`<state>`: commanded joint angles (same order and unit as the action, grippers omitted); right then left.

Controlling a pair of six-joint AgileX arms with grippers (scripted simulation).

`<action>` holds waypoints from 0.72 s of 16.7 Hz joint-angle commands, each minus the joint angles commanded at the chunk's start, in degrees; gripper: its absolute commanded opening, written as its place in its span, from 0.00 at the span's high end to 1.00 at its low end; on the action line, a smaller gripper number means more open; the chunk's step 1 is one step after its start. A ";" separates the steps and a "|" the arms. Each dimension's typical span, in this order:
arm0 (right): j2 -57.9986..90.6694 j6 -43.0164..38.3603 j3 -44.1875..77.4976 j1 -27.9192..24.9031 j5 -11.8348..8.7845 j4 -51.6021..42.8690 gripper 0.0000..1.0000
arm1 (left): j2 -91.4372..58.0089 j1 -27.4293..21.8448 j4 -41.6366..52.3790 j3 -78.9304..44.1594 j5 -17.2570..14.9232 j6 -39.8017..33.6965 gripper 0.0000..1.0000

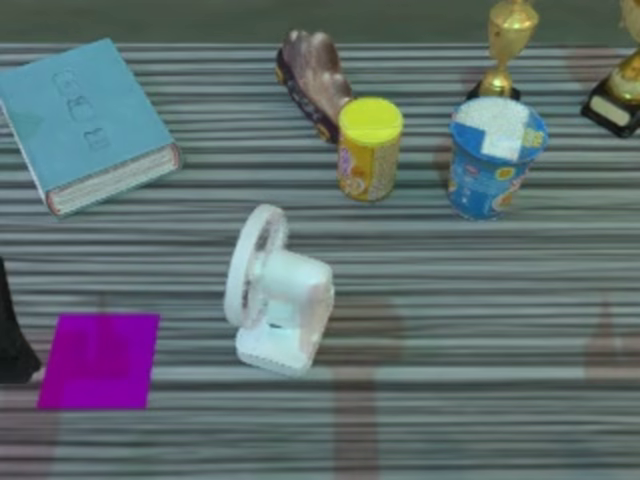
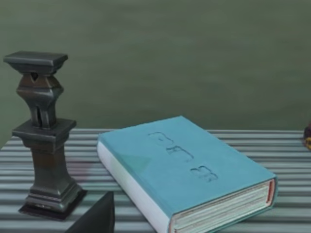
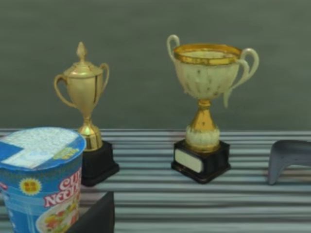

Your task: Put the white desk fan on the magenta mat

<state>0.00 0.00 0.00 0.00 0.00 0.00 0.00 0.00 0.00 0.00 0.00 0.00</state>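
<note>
Left hand partly visible; white desk fan (image 1: pixel 277 292) off magenta mat (image 1: pixel 99 361).

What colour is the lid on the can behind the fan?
Yellow: the can has a plain yellow lid, clearest in the top view.

The white desk fan (image 1: pixel 277 292) stands mid-table, the magenta mat (image 1: pixel 100 360) to its left, apart

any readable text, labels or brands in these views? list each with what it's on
"CUP" over "NEE…", cut off at the edge: blue noodle cup.
Embossed marks on the blue book cover: not readable.
Yellow can label: too blurred to read.
Trophy plaque: blank.
White fan, magenta mat: no text.
</note>
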 joint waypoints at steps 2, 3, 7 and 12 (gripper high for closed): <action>0.00 0.00 0.00 0.00 0.00 0.00 0.00 | 0.00 0.00 0.00 0.00 0.00 0.00 0.00; 0.00 0.00 0.00 0.00 0.00 0.00 0.00 | -0.57 -0.23 0.56 -0.52 0.00 -0.04 0.00; 0.00 0.00 0.00 0.00 0.00 0.00 0.00 | -8.96 -3.19 8.46 -8.50 0.12 -0.82 0.00; 0.00 0.00 0.00 0.00 0.00 0.00 0.00 | -32.25 -9.90 26.30 -30.61 0.28 -3.57 0.00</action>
<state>0.00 0.00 0.00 0.00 0.00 0.00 -32.25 -9.90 26.30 -30.61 0.28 -3.57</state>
